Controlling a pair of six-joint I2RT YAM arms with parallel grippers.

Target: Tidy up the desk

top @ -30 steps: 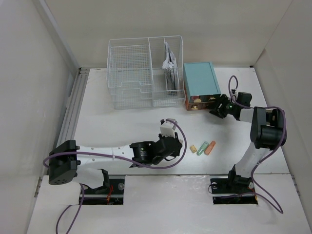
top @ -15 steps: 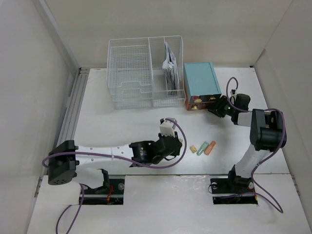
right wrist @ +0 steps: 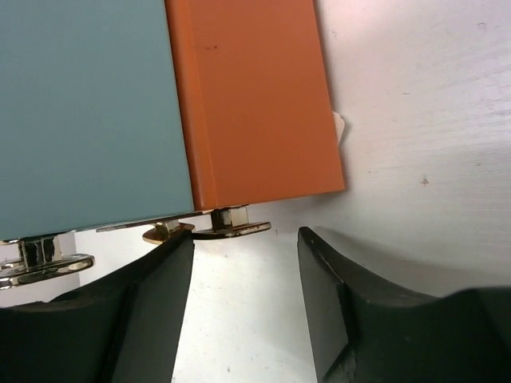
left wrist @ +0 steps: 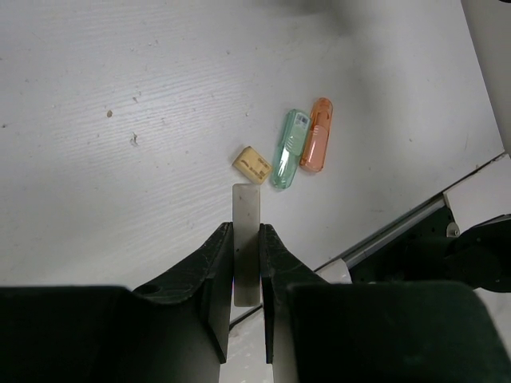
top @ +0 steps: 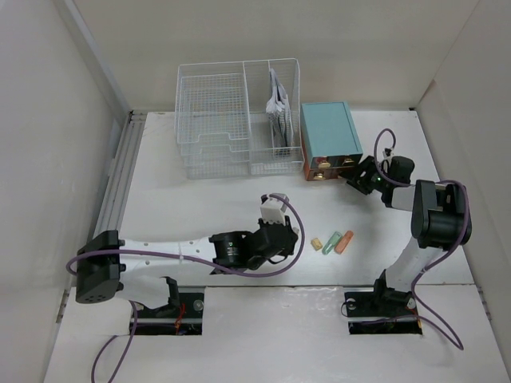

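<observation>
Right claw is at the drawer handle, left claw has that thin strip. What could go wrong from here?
1. The right claw is open with the small brass handle only at its fingertips; closing may miss or slip off, and a pull might drag the whole teal drawer box.
2. The thin strip juts past the left claw, close to the tan piece; lowering could knock it.

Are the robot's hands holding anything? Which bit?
The left hand pinches a thin flat pale grey strip by its near end. The right hand is open, holding nothing.
</observation>
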